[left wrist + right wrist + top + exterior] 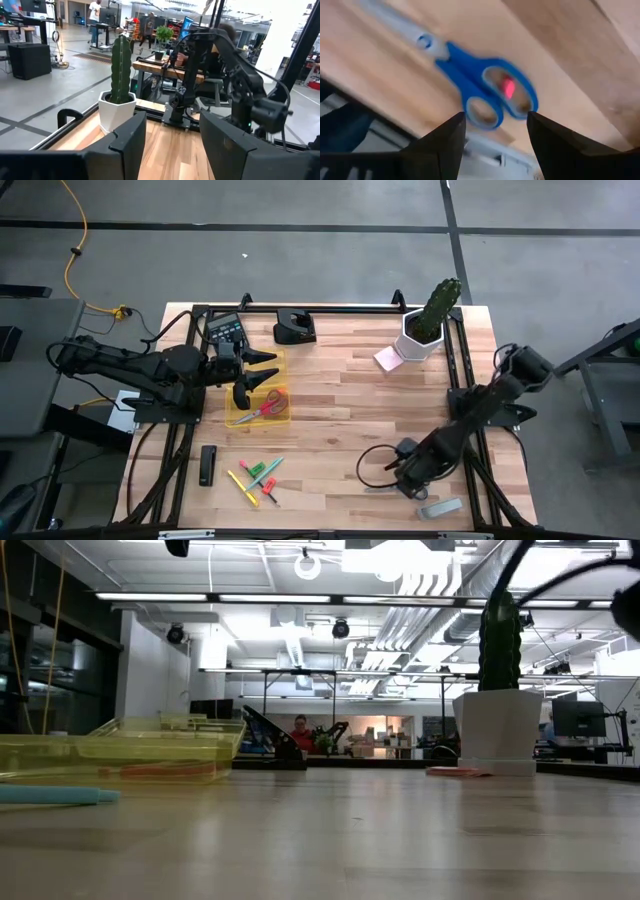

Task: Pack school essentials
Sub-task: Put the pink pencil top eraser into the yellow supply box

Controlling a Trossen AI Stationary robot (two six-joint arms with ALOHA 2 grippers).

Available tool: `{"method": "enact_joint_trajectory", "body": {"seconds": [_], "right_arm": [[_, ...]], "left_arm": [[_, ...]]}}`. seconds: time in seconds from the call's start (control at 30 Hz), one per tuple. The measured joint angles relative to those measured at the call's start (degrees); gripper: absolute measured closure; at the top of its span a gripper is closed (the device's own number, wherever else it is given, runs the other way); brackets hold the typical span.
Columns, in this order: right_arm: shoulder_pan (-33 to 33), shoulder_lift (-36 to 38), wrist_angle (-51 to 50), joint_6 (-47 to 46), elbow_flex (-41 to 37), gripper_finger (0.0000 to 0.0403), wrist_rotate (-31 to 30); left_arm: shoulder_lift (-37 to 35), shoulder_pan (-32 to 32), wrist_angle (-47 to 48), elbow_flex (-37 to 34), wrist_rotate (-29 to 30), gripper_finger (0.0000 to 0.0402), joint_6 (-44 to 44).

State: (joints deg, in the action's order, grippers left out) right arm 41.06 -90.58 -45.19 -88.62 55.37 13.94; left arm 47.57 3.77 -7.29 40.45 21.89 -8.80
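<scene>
My left gripper [258, 376] is open and hovers over the yellow tray [240, 416] at the table's left; the left wrist view shows nothing between its fingers [125, 142]. Red-handled scissors [263, 406] lie flat in that tray. My right gripper [495, 132] is open near the table's near right corner, just above the blue-handled scissors [487, 90], which lie flat on the wood, blades pointing left. Green, red and yellow pens [255, 478] lie loose near the near edge. The pink note pad [387, 358] rests beside the cactus pot.
A green cactus in a white pot [428, 325] stands at the far right. A calculator [225, 330] and a black holder [295, 328] sit at the far edge, and a black bar [207, 465] lies near left. Bare wood spans the table's middle [350, 410].
</scene>
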Motion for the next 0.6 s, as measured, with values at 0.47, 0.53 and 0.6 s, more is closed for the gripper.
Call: {"method": "enact_joint_trajectory", "body": {"seconds": [0.47,0.53,0.6], "right_arm": [[-0.3,-4.7,2.5,-1.4,0.1,0.0199,0.2],[-0.3,-4.7,2.5,-1.4,0.1,0.0199,0.2],[-0.3,-4.7,2.4,-1.4,0.1,0.0204,0.2]], "left_arm": [[0.0,0.0,0.0,0.0,1.5,0.0229,0.0],[0.0,0.0,0.0,0.0,2.0,0.0229,0.0],[0.0,0.0,0.0,0.0,2.4,0.0229,-0.1]]}}
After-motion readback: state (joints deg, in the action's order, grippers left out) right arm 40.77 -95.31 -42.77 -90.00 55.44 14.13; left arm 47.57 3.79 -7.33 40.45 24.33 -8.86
